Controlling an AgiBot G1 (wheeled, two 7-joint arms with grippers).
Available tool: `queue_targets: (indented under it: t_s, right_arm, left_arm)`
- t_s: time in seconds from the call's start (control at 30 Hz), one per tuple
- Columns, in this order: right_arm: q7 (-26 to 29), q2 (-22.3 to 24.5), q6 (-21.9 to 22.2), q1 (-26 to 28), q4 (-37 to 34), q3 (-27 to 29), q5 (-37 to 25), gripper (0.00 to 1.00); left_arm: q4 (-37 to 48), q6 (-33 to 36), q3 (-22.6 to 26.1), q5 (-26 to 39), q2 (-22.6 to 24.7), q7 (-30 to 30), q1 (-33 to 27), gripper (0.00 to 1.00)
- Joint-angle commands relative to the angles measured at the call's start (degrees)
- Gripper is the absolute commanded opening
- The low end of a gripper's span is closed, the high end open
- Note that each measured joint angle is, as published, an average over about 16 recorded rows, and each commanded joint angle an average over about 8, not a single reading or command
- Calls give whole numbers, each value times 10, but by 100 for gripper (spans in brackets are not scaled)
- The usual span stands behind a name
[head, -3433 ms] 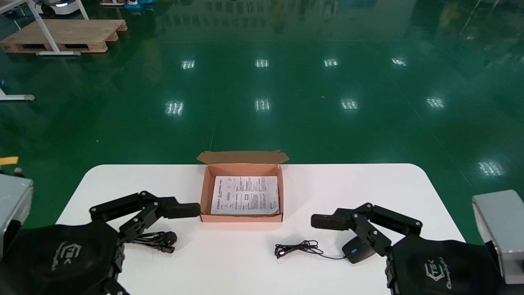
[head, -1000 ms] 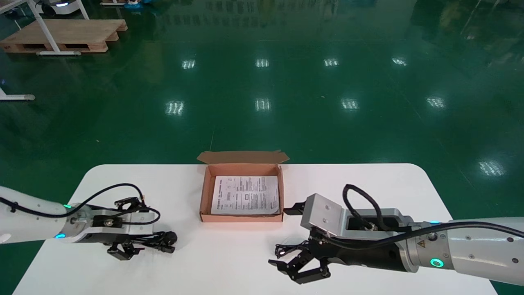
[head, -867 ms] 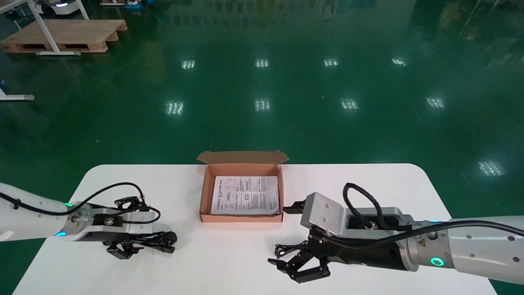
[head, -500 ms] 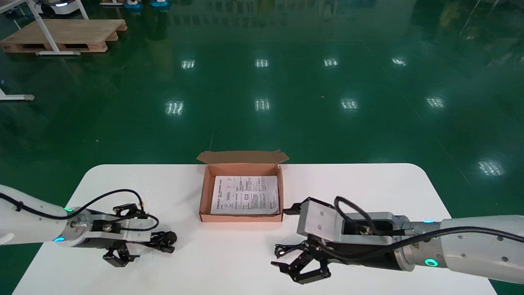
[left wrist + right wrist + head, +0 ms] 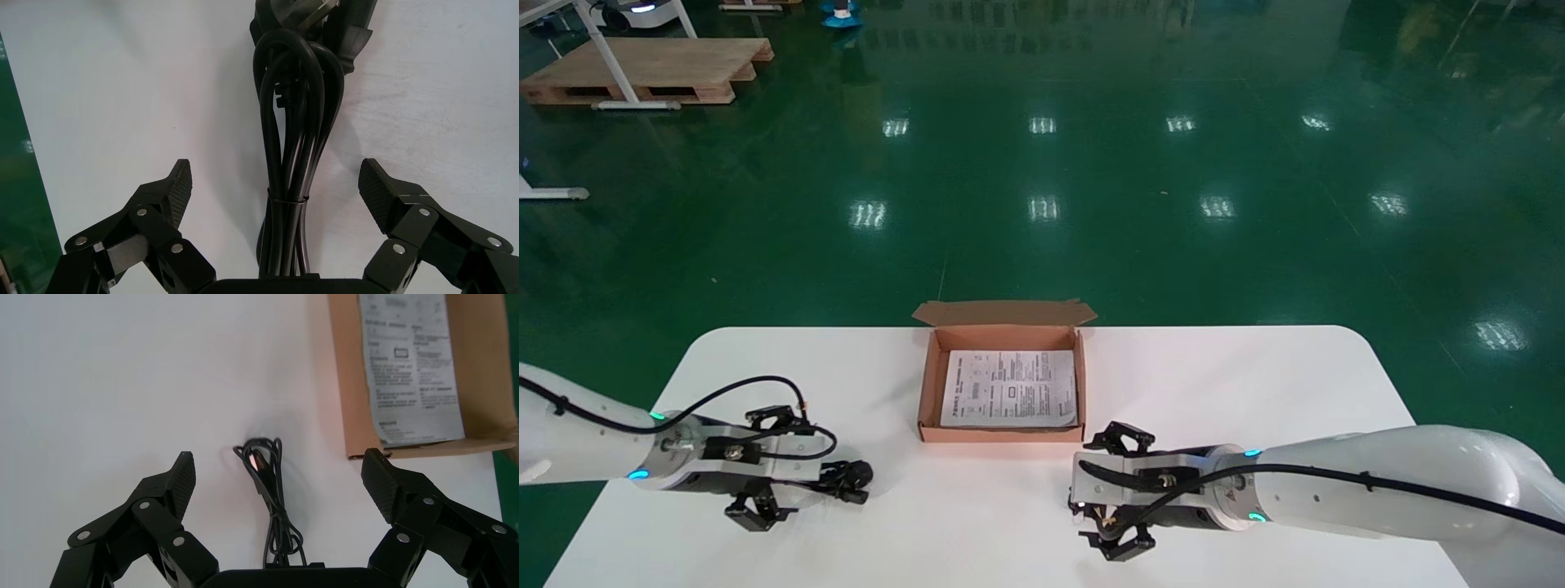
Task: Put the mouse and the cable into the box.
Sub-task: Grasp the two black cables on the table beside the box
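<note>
Now both arms brought down onto table (image 5: pixel 1254 384) from parked pose at near edge. Left gripper (image 5: pixel 276 180) spread wide, set astride bundled cable (image 5: pixel 294 92), left of box (image 5: pixel 1001 434); nothing pinched yet. Right gripper (image 5: pixel 280 473) likewise spread wide, wrist turned downward since a second ago, over thin mouse cord (image 5: pixel 260 456) near box's front right corner. Mouse, earlier seen right of cord, now hidden, judged under right wrist. Both grasps judged prepared, closing pending; box holds only leaflet (image 5: pixel 1009 388).

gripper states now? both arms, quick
Left gripper: open, straddling the bundled cable, not gripping.
Right gripper: open, over the thin cord, holding nothing.
</note>
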Motion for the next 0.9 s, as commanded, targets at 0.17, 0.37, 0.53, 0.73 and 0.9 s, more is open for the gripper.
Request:
queue_targets:
  t_s: [0.17, 0.37, 0.53, 0.73, 0.9]
  right_arm:
    - [-60, -42, 17, 26, -107, -15, -19, 100]
    - [-109, -69, 29, 44, -182, -18, -19, 100]
    - [-135, -82, 35, 52, -220, -19, -17, 100]
    - [-144, -91, 42, 60, -251, -21, -20, 79]
    - [-144, -92, 43, 61, -253, -21, -20, 17]
  left_arm:
    - [8, -1, -1, -2, 2, 6, -3, 100]
    - [15, -2, -1, -3, 4, 11, -5, 100]
    - [19, -3, -2, -4, 5, 14, -6, 100]
    - [23, -4, -2, -5, 6, 16, -7, 64]
    - [24, -4, -2, -5, 7, 16, -7, 2]
